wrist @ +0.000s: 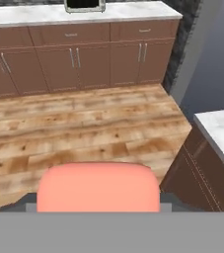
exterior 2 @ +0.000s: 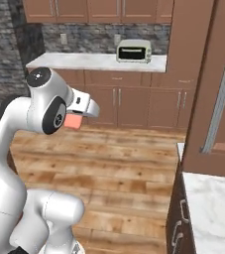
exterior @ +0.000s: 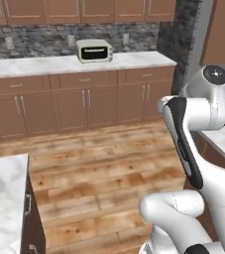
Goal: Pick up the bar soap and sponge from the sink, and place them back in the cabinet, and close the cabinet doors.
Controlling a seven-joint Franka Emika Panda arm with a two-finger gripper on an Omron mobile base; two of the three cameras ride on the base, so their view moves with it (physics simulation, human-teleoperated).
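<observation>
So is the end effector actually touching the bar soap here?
Touching. In the hand view the bar soap sits clamped between the end effector's fingertips; the right base view shows the pink block carried at the hand, above the floor.

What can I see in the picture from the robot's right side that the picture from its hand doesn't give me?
Right base view alone: the white arm, its end effector shut on the pink bar soap, and a tall cabinet door with a long silver handle. Hand view alone: the soap close up, between the fingertips. Both: the toaster oven, the low brown cabinets, the wooden floor and a marble counter.
</observation>
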